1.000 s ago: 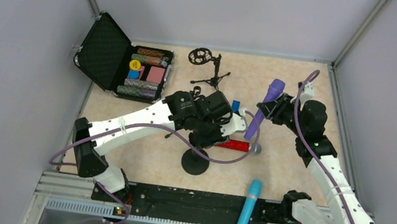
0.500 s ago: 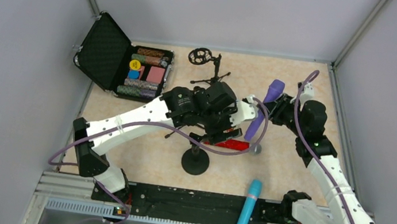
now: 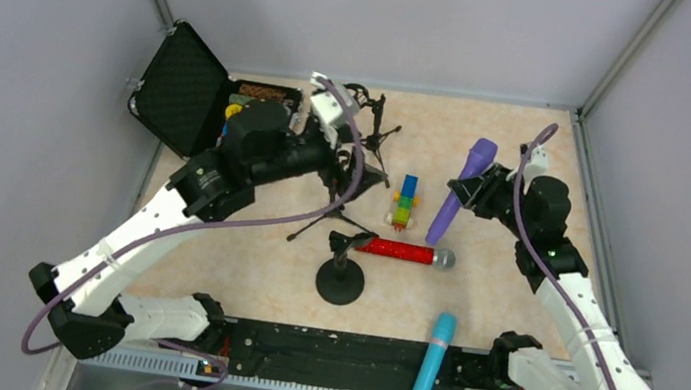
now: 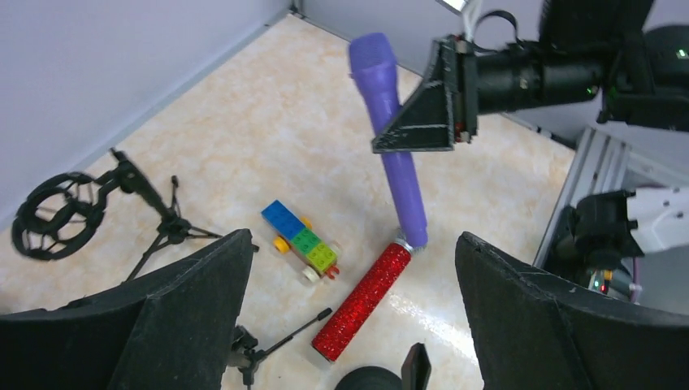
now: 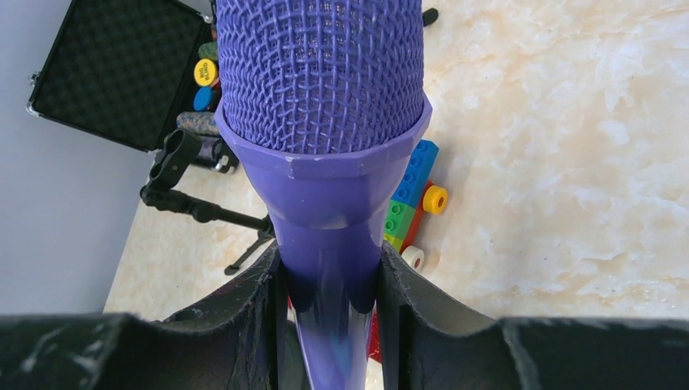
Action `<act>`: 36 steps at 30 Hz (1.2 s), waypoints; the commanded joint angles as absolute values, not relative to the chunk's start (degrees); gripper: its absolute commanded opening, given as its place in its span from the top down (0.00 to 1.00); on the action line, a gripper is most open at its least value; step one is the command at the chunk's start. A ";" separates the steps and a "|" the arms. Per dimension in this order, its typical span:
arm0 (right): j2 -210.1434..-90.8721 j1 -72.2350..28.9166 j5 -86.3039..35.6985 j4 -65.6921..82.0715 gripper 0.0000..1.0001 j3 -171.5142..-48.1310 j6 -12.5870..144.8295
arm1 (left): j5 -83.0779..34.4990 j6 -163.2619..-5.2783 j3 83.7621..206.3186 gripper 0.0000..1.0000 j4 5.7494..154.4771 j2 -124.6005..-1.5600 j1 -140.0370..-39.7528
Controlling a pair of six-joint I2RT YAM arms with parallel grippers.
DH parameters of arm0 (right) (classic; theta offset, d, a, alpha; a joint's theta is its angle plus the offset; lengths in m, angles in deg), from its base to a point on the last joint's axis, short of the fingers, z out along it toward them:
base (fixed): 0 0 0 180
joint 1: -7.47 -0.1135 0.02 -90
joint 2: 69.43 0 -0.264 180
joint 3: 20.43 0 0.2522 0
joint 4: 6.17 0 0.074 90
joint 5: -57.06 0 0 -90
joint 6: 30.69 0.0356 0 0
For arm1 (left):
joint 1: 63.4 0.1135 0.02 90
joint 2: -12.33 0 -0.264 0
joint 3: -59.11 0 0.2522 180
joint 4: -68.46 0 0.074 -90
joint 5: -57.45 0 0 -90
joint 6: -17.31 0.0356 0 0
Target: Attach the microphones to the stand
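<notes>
Clamping purple microphone (image 3: 444, 218) in right jaws, left jaws apart beside open poker-chip case (image 3: 178, 92), free marbled surface (image 3: 452, 123) toward far right corner, grey walls (image 3: 395, 20) around.

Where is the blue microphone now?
In the top view, the blue microphone lies at the near edge, across the black rail, near the right arm's base.

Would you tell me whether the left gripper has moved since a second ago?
Yes. The left gripper has drawn back from above the round-base stand, toward the far left, and now sits nearer the open case.
</notes>
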State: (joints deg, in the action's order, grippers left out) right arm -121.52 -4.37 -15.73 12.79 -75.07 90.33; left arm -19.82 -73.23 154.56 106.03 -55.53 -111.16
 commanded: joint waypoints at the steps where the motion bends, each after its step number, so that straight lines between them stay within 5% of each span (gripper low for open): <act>1: -120.11 -4.13 -17.48 10.62 1.00 -75.63 88.85 | -14.81 -81.71 149.46 0.01 98.28 -51.15 -105.39; 22: -123.19 -11.72 -18.69 8.10 1.00 -76.70 79.56 | -25.46 -89.44 126.02 0.01 111.18 -33.15 -97.86; 36: -118.24 -14.53 0.70 -22.35 1.00 -67.20 77.55 | -16.25 -82.53 119.30 0.03 110.62 -21.95 -97.87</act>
State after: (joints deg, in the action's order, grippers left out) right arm -121.68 -13.81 -7.25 -4.00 -70.42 77.37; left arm -19.80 -85.01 120.81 113.79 -24.54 -98.03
